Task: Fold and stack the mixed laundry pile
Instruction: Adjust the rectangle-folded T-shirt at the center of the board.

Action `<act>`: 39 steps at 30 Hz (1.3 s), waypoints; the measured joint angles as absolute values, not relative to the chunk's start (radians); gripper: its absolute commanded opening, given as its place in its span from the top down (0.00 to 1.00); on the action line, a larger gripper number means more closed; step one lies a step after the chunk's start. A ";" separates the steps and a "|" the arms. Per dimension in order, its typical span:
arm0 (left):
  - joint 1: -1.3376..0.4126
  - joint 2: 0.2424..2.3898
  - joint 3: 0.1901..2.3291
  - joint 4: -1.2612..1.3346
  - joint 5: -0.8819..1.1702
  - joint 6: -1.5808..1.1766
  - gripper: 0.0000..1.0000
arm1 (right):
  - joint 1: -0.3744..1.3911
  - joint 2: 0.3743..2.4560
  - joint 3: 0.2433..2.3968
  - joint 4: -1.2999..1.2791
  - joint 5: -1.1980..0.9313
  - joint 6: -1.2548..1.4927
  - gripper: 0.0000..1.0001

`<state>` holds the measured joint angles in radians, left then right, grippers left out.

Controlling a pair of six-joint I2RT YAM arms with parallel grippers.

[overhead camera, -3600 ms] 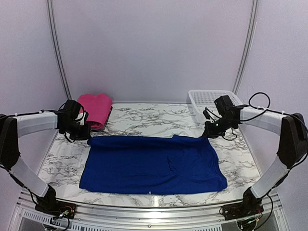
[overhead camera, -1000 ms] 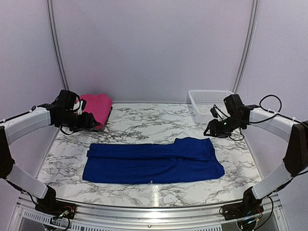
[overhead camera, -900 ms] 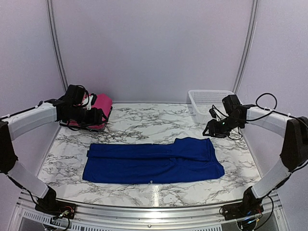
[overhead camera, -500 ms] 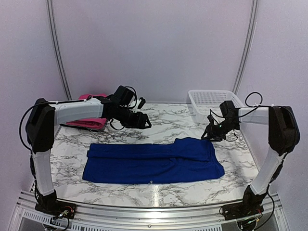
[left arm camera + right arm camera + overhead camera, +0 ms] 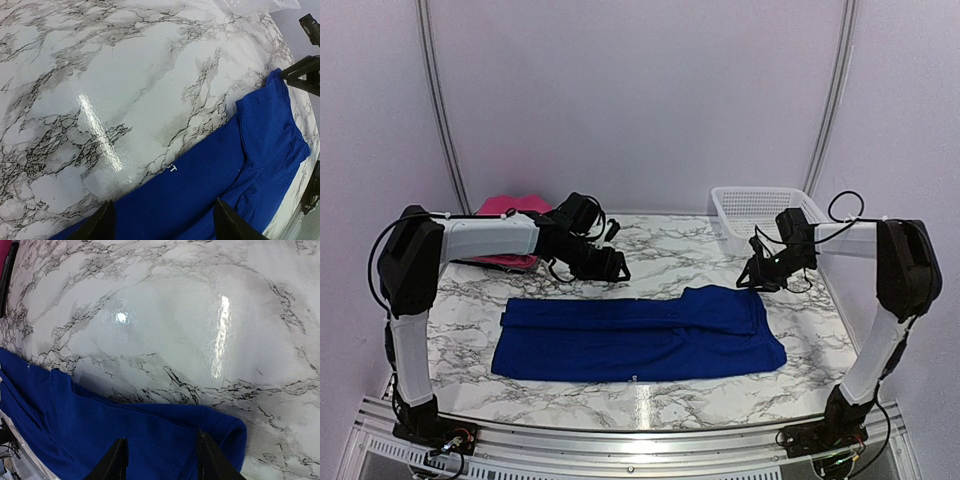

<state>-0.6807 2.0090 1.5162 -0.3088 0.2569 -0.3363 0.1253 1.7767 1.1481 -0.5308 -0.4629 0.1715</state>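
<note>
The royal blue garment [image 5: 640,335] lies on the marble table as a long band, folded lengthwise. The magenta-pink garment [image 5: 500,207] sits folded at the back left, half hidden behind my left arm. My left gripper [image 5: 615,270] hovers open over the middle of the blue garment's far edge, and blue cloth [image 5: 250,165] shows between and beyond its gripper [image 5: 162,227] tips. My right gripper [image 5: 745,280] hangs open just above the far right corner. Its dark fingers [image 5: 116,460] stand apart over the blue cloth [image 5: 125,435], with nothing pinched between them.
A white mesh basket [image 5: 760,205] stands at the back right, close behind my right arm. A dark tray edge [image 5: 7,275] lies under the pink garment at the back left. Bare marble table [image 5: 670,245] stretches between the two grippers.
The blue garment went from spread wide to folded lengthwise. My left arm swung from beside the pink garment to the blue garment's far edge. My right gripper lowered slightly toward the corner.
</note>
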 measured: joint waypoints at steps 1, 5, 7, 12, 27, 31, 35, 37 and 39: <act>-0.681 2.009 1.512 -0.309 0.254 -0.336 0.32 | 0.126 1.780 1.148 -0.531 -0.463 0.171 0.57; -0.681 2.007 1.510 -0.308 0.248 -0.336 0.32 | 0.125 1.810 1.150 -0.529 -0.463 0.167 0.57; -0.681 2.004 1.509 -0.308 0.242 -0.336 0.32 | 0.125 1.831 1.150 -0.524 -0.463 0.164 0.57; -0.681 1.995 1.508 -0.307 0.224 -0.336 0.32 | 0.125 1.867 1.147 -0.517 -0.463 0.156 0.66; -0.681 1.963 1.464 -0.307 0.197 -0.337 0.33 | 0.126 1.690 1.132 -0.535 -0.528 0.140 1.00; -0.681 1.957 1.459 -0.306 0.191 -0.337 0.33 | 0.132 1.614 1.072 -0.540 -0.566 0.130 1.00; -0.681 1.949 1.448 -0.305 0.185 -0.342 0.33 | 0.152 1.529 0.976 -0.562 -0.619 0.122 1.00; -0.681 1.944 1.438 -0.301 0.182 -0.349 0.33 | 0.171 1.486 0.931 -0.579 -0.644 0.118 1.00; -0.681 1.939 1.425 -0.298 0.182 -0.353 0.34 | 0.195 1.439 0.881 -0.598 -0.667 0.115 1.00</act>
<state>-0.6811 1.9392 1.4250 -0.2977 0.1822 -0.3531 0.1951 1.4387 0.8806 -0.5976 -0.6670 0.1146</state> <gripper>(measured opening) 0.667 0.003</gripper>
